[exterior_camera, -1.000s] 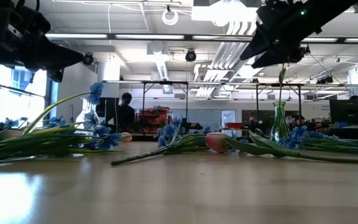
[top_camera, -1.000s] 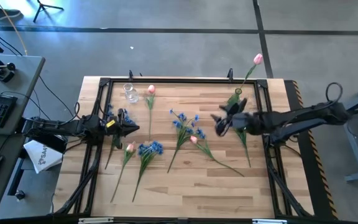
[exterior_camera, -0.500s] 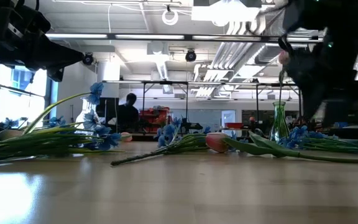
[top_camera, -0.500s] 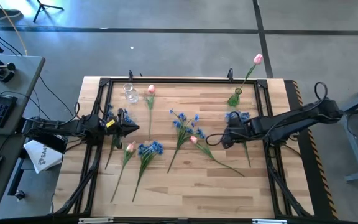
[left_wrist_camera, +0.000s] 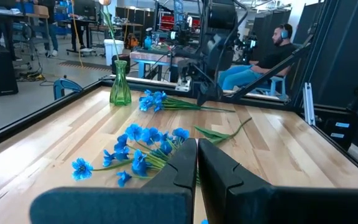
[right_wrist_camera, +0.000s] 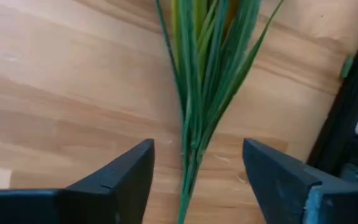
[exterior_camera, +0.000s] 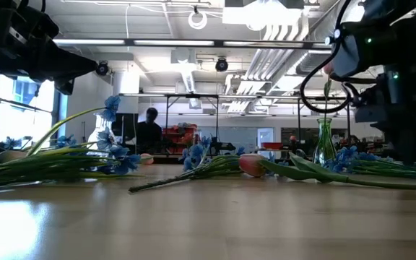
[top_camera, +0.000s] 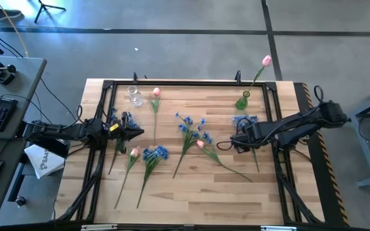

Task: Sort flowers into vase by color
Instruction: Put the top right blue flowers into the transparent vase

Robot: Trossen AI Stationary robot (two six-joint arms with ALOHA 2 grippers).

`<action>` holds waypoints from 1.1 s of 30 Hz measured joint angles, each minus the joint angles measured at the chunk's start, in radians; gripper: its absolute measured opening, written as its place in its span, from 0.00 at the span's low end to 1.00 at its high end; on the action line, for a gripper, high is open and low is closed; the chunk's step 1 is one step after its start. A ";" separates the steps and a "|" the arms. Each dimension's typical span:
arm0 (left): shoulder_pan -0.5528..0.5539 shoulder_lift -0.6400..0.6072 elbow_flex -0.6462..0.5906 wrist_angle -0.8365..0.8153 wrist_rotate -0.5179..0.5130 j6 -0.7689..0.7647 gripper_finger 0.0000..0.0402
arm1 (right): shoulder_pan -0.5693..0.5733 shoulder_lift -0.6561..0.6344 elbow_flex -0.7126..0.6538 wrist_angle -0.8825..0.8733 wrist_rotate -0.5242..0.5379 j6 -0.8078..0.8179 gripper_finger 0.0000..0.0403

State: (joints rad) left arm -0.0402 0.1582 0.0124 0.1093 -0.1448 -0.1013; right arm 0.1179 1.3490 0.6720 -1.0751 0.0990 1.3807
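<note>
Your right gripper (top_camera: 239, 138) sits low at right of centre in the high view, fingers (right_wrist_camera: 120, 177) spread wide with a green stem bundle (right_wrist_camera: 197, 93) running lengthwise through the gap, touching neither finger as far as the right wrist view shows. That bundle belongs to the blue flower (top_camera: 244, 120) at centre right, blossoms toward the top of the frame, stem trailing down toward the lower right. Your left gripper (top_camera: 140, 133) waits at centre left, fingers pressed together on nothing. Green vase (top_camera: 243, 101) stands at upper right of the table (top_camera: 172, 199) and holds one pink tulip (top_camera: 266, 61), stem leaning up and to the right. Clear vase (top_camera: 134, 96) at upper left. Just beside it a second pink tulip (top_camera: 155, 92) lies with head up, stem running straight down the frame. Centre: a blue spray (top_camera: 186, 124) with stem slanting to lower left, and a pink tulip (top_camera: 200, 144) with stem slanting to lower right. Lower left: another pink tulip (top_camera: 134, 152) and a blue cluster (top_camera: 155, 153), both stems running down and left. In the low view a person (exterior_camera: 148, 130) stands far behind the table.
</note>
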 joint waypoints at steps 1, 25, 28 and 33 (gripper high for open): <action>0.000 0.000 0.000 -0.001 0.000 0.000 0.01 | -0.010 0.006 0.000 0.003 -0.002 -0.010 0.54; 0.000 0.001 0.000 -0.037 0.003 0.000 0.01 | -0.095 0.093 0.000 0.082 -0.003 -0.129 0.35; 0.000 0.001 0.000 -0.037 0.003 0.000 0.01 | -0.080 0.070 0.000 0.082 -0.008 -0.124 0.35; 0.000 0.000 0.000 -0.037 0.003 -0.002 0.01 | -0.045 0.014 0.000 0.064 -0.017 -0.116 0.35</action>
State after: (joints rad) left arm -0.0399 0.1586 0.0120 0.0727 -0.1413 -0.1036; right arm 0.0724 1.3628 0.6722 -1.0115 0.0815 1.2648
